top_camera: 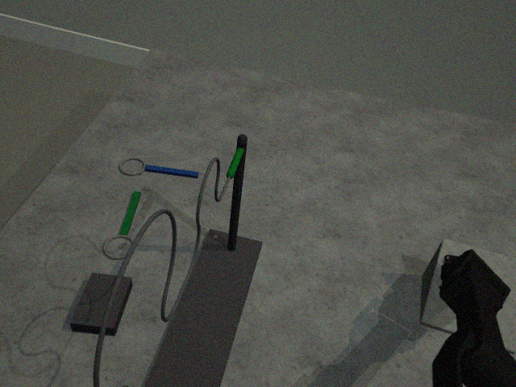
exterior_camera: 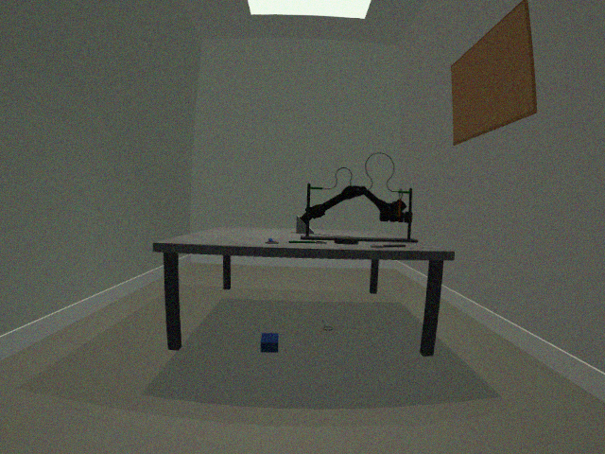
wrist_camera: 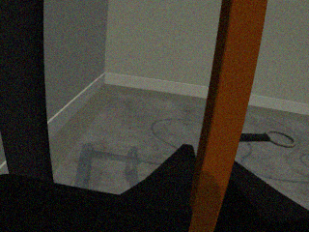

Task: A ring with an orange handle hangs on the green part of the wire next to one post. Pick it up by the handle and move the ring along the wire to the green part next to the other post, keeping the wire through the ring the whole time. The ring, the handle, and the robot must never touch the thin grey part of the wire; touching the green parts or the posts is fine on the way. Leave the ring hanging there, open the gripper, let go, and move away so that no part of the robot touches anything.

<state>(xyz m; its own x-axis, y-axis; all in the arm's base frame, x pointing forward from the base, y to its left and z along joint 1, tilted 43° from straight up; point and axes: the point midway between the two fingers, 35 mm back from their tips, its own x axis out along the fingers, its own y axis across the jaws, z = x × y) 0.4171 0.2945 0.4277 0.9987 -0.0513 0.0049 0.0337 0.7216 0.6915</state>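
My gripper (exterior_camera: 399, 213) (wrist_camera: 197, 156) is shut on the orange handle (exterior_camera: 400, 205) (wrist_camera: 233, 97), which stands nearly upright between the fingers. The handle's ring (exterior_camera: 400, 194) is at the green part beside the right post (exterior_camera: 409, 207) in the exterior view; it is too small to tell how the wire passes through it. That post (wrist_camera: 21, 87) is close at the left in the wrist view. The grey wire (top_camera: 197, 208) (exterior_camera: 379, 153) bends in two tall loops. The other green part (top_camera: 235, 163) (exterior_camera: 316, 187) joins the other post (top_camera: 235, 204) (exterior_camera: 308, 200). The top view does not show the gripper or held ring.
A blue-handled ring (top_camera: 170, 171), a green-handled ring (top_camera: 130, 213) and a dark box (top_camera: 101, 301) lie beside the dark base (top_camera: 208, 308). A black-handled ring (wrist_camera: 254, 137) lies beyond the fingers. A pale block (top_camera: 433, 291) stands by the arm.
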